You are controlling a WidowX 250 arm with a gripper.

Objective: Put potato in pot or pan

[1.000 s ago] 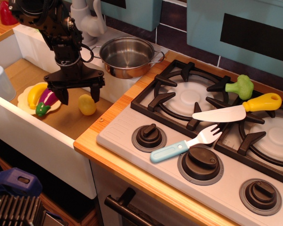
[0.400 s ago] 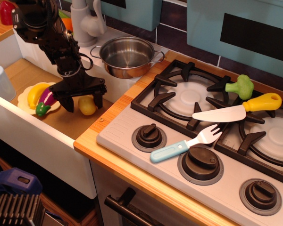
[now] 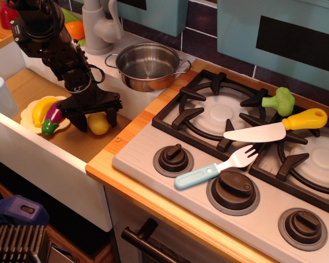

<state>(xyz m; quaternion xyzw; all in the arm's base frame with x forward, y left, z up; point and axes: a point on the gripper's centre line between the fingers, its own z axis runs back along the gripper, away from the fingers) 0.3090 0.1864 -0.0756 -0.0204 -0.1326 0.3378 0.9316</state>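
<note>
Setting: toy kitchen with teal cabinet doors across the top of the frame and a wooden surface (image 3: pixel 153 200) running diagonally from lower centre to upper middle.
Sink: white basin (image 3: pixel 41 159) at left, its brown floor carrying most of the play food.
End effector (image 3: pixel 96 118): black, at left centre, pointing down into the sink – its two fingers stand apart on either side of the potato, and whether they press on it cannot be told.
Potato (image 3: pixel 99 125): dull yellow, egg-shaped, low in the sink between the fingers, just right of the plate.
Plate (image 3: pixel 28 116): pale yellow, left of the end effector, holding a banana (image 3: pixel 40 108) and a purple eggplant (image 3: pixel 54 114).
Pot (image 3: pixel 147 66): shiny steel with two loop handles, upper centre on the sink's rear ledge, above and right of the potato, well apart from it.
Faucet (image 3: pixel 98 24): white, upper left, just left of the pot.
Cup (image 3: pixel 0 96): pale blue, upside down at the far left edge.
Stove (image 3: pixel 252 164): grey with black grates and knobs, filling the right half – broccoli (image 3: pixel 281 101), a yellow-handled knife (image 3: pixel 277 126) and a blue-handled fork (image 3: pixel 215 167) lie on it.
</note>
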